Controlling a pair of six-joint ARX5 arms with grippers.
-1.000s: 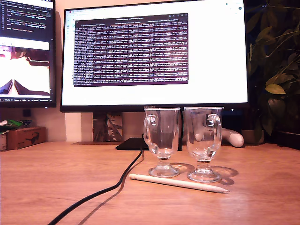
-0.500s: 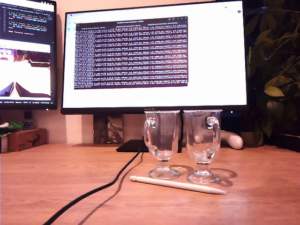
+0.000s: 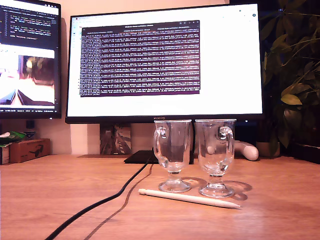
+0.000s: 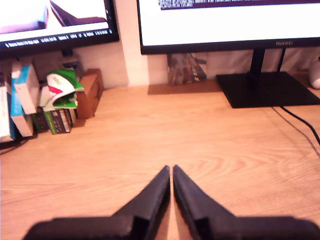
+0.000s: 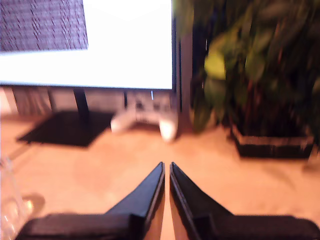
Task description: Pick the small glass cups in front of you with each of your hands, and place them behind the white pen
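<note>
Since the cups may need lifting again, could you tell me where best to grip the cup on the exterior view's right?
Probably the bowl of the right-hand glass cup, above the stem, coming from the exterior view's right. The other cup stands close on its far side, the white pen lies in front, and the handle faces the camera.

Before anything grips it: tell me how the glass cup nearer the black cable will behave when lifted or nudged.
The glass cup looks rigid and breakable, so it probably needs a gentle squeeze. Its wide bowl sits on a short stem and small round foot, so a high sideways push would likely tip it. Smooth clear walls may be slippery; the side handle could catch a finger.
</note>
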